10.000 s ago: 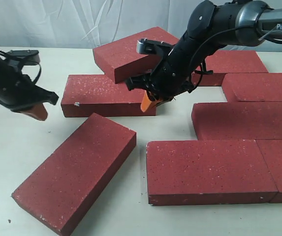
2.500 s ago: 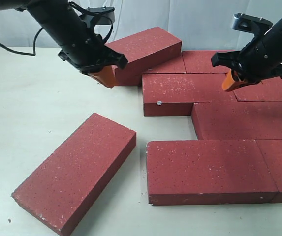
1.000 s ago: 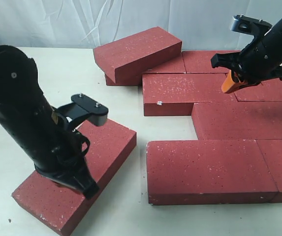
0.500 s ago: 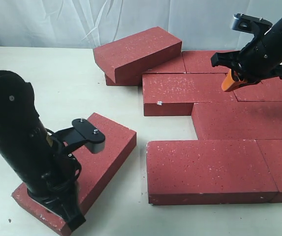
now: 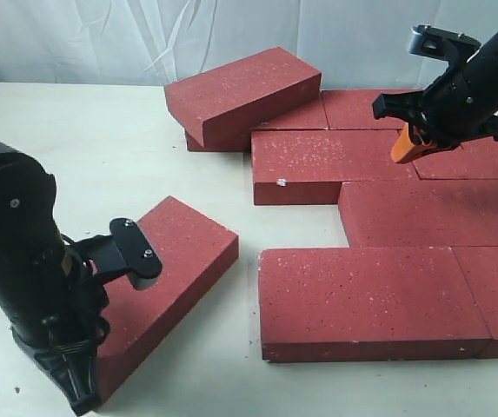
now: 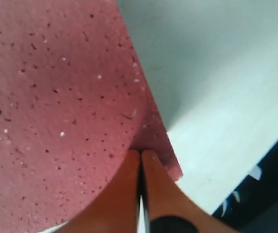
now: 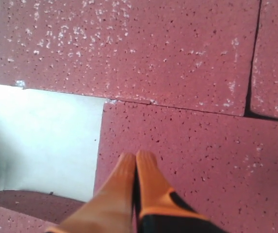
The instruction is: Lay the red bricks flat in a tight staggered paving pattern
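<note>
— Where does the loose dark-red rectangular paving brick (image 5: 179, 261) lie relative to the left gripper (image 6: 140, 159)?

— It lies slantwise on the pale desk (image 5: 101, 148) in the lower left of the exterior view, apart from the others. The left gripper's orange fingers are pressed together and hold nothing. Their tips sit at the brick's edge beside a corner, though whether they touch it cannot be told. In the exterior view the black arm hides that end of the brick.

— And the right gripper (image 5: 405, 144)?

— Also pressed together and empty, hanging in the upper right above the laid red bricks (image 5: 361, 300). Those lie flat and edge to edge in offset rows across the right half.

— Any brick not flat?

— One tilted red brick (image 5: 242, 89) at upper centre leans on a flat one beneath it.

— Surfaces?

— Gritty, with dark pores and pale speckles. A small white chip (image 5: 281, 182) marks one laid brick's corner. The desk looks smooth and matte.
</note>
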Action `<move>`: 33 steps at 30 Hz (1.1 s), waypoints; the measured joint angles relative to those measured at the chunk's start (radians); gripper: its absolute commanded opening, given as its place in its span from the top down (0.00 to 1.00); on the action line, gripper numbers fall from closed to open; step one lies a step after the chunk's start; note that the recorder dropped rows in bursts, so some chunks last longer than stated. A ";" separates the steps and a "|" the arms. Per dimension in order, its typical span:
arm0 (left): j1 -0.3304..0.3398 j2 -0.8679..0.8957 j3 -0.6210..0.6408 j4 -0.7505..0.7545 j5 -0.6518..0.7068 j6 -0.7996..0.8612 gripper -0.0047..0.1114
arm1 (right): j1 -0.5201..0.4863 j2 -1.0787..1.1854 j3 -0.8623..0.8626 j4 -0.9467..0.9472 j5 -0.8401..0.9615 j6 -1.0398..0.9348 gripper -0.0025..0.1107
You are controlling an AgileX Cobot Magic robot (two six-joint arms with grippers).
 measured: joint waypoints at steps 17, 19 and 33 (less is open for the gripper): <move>0.000 0.000 -0.038 0.552 -0.036 -0.458 0.96 | 0.000 0.000 0.000 0.008 0.014 0.000 0.98; 0.000 0.000 -0.064 0.565 -0.034 -0.501 0.96 | 0.000 0.000 0.000 0.010 0.014 0.000 0.98; 0.102 -0.010 -0.161 0.661 -0.120 -0.783 0.96 | 0.000 0.000 0.000 0.010 0.024 0.000 0.98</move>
